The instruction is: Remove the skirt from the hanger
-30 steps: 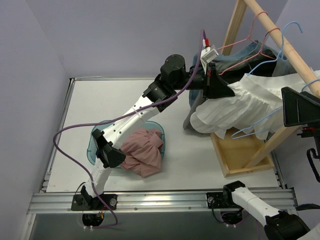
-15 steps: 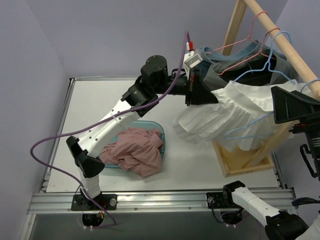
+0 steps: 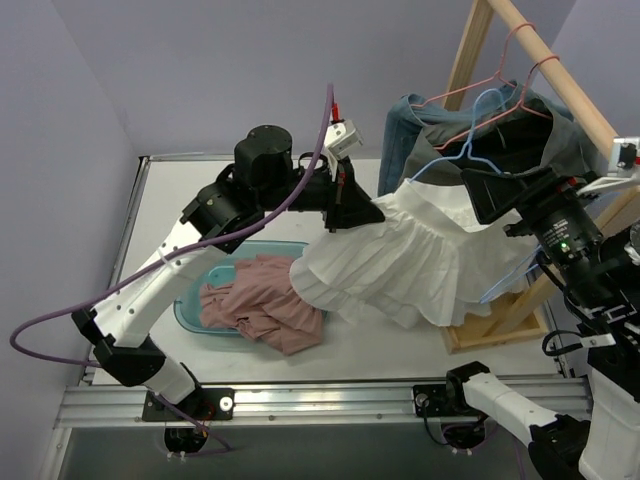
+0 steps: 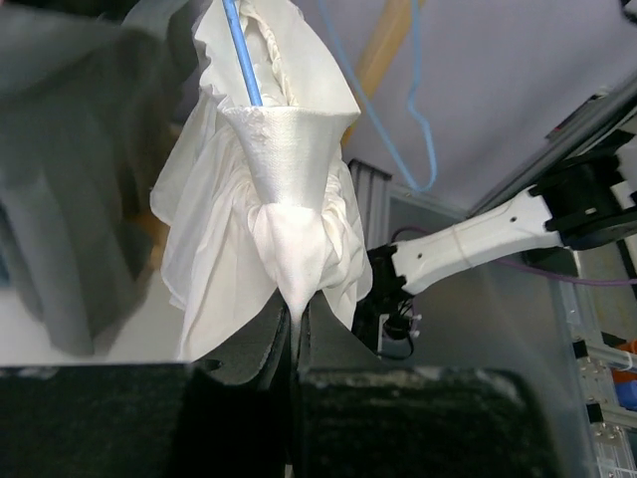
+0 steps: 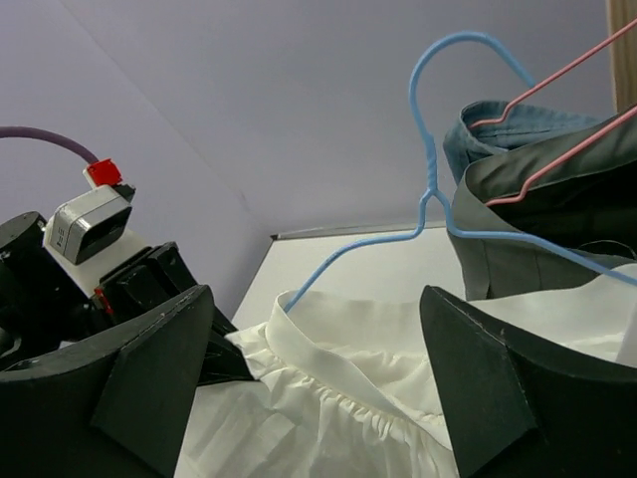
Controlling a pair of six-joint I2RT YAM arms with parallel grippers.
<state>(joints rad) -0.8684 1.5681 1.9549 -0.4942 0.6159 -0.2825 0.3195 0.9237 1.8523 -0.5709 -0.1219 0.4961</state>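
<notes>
L gripper [image 4: 296, 324] is pinching the white skirt [image 3: 400, 260], jaws clamped on fabric. R gripper [image 5: 314, 349] is hovering, jaws wide, beside the blue hanger [image 5: 435, 189].

Overview, wrist close-ups, skirt [image 3: 420, 258] held by left gripper only

The skirt [image 3: 400, 262] and wooden rack [image 3: 468, 48] block the right side.

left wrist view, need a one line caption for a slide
Left pincer shut on a bunched fold of the white skirt, blue hanger entering its top.
</notes>
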